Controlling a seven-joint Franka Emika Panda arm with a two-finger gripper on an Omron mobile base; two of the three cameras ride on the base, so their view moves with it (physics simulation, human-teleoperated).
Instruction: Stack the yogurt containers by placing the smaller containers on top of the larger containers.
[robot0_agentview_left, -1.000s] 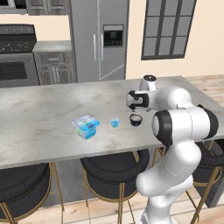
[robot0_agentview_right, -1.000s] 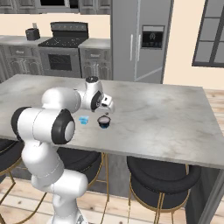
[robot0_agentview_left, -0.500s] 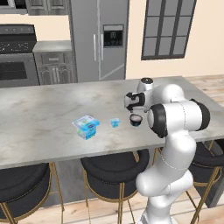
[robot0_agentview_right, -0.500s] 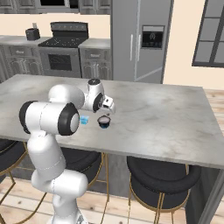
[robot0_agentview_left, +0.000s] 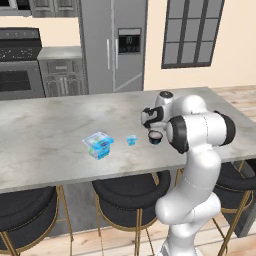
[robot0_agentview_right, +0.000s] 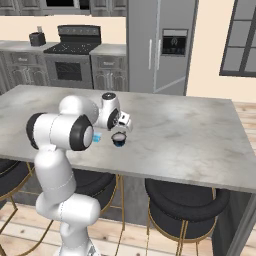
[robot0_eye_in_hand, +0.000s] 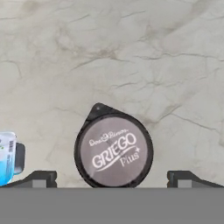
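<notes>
Seen from above, the small black round cup (robot0_eye_in_hand: 113, 151) bears a grey "GRIEGO Plus" lid. It stands below the gripper's (robot0_eye_in_hand: 112, 178) wide-open, empty jaws.

Grey veined marble-look island counter (robot0_agentview_left: 45, 135): smooth, faintly sheened stone finish; small black round plastic cup (robot0_eye_in_hand: 113, 148) resting on that counter: matt grey foil-like lid with white print; blue-and-teal boxy pack (robot0_agentview_left: 98, 145) further along the counter: glossy plastic, whitish translucent top; tall grey refrigerator (robot0_agentview_left: 112, 45) behind the counter: brushed-metal look; stools (robot0_agentview_right: 187, 205) under the counter: black padded seats, brass-toned metal legs.
</notes>
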